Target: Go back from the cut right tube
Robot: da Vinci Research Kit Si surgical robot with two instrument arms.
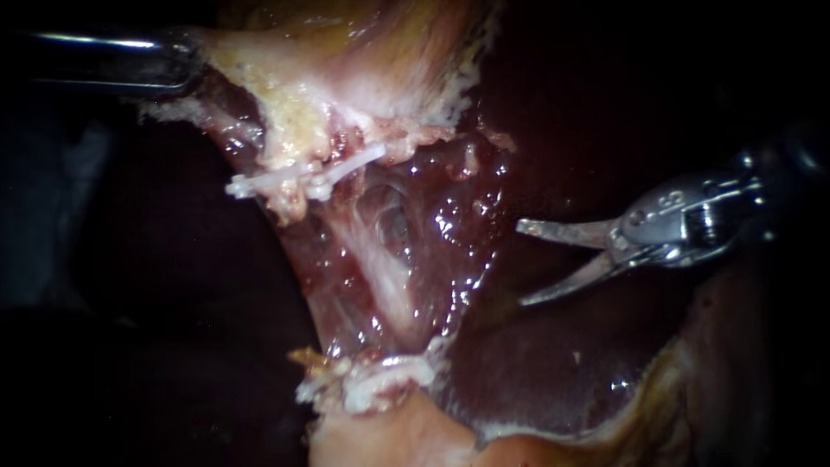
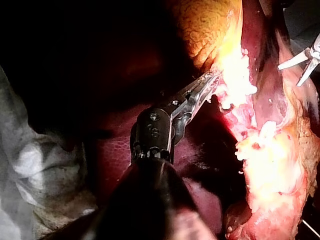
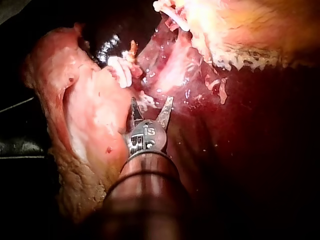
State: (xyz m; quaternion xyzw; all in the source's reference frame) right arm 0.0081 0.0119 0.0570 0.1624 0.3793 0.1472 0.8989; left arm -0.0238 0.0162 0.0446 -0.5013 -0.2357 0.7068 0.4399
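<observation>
Jaws: the slim silver right instrument (image 1: pixel 521 265), tipped with two pointed blades, stands spread and grips nothing at 3 o'clock; the dark-shafted left instrument (image 2: pixel 212 77), at 10 o'clock, looks clamped on the pale yellowish tissue edge (image 2: pixel 235 65).
The cut right tube sits somewhere in the wet pink clipped tissue at 9 o'clock from the blades, clear of them; its ends cannot be singled out between the white plastic upper clips (image 1: pixel 303 177) at 11 o'clock and the white lower clips (image 1: pixel 380 380) at 6 o'clock. Risk, as a judgement: with the blades open while backing out, a sideways swing could nick the glossy dark red liver (image 1: pixel 536 363) beneath or the pale stretched band (image 1: pixel 380 268); a slipping left hold would drop tissue toward the tips. Containers: none in view.
</observation>
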